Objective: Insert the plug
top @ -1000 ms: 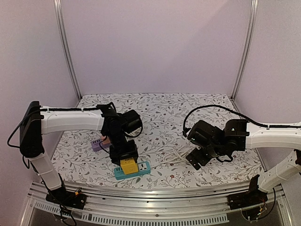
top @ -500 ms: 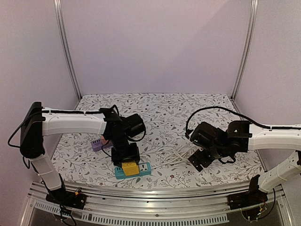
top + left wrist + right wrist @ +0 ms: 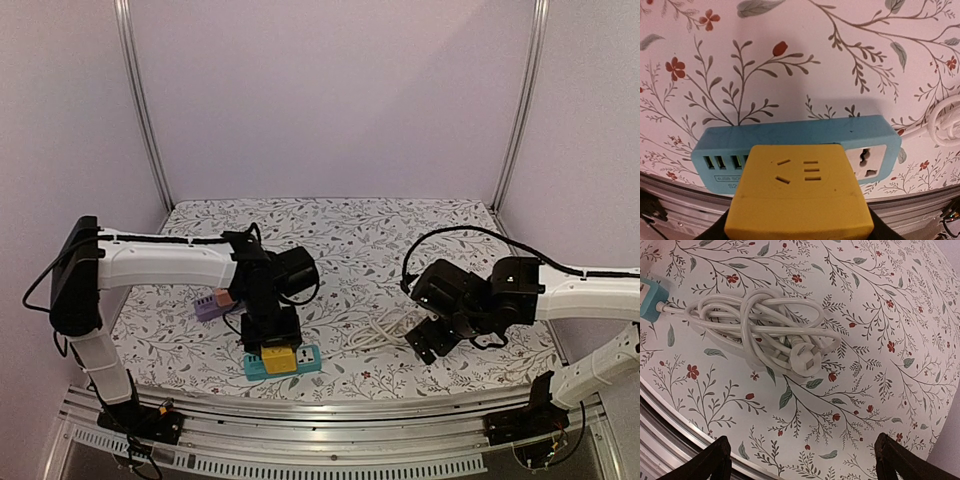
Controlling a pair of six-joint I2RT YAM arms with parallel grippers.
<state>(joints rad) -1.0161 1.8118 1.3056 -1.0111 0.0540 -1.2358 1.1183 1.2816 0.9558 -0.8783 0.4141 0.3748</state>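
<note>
As the top view has it: the left gripper (image 3: 270, 338) is clamped on the yellow plug (image 3: 278, 358), which stands on the teal power strip (image 3: 306, 360) at lower centre, near the front edge of the tabletop (image 3: 340, 235).
Top view, centre right: the right gripper (image 3: 432, 340) is spread wide and holds nothing, above the white cord (image 3: 385, 328).
Top view, left of the strip: a purple block (image 3: 210, 304).
Left wrist view, plug: it fills the lower centre and covers the strip's middle. Whether its pins are fully home is hidden.
Left wrist view, receptacles: 1 socket (image 3: 867, 162) bare and empty at right. USB ports (image 3: 722, 162) empty at left.
Right wrist view: the coiled cord lies upper left with its white plug head (image 3: 805, 357) loose on the coil. The 2 fingers (image 3: 715, 460) sit far apart at the bottom corners.
Handling: probably rigid, light, smooth plastic. Grip its 2 flat sides and press straight down, since a tilt could jam the pins. The strip looks light and may slide.
</note>
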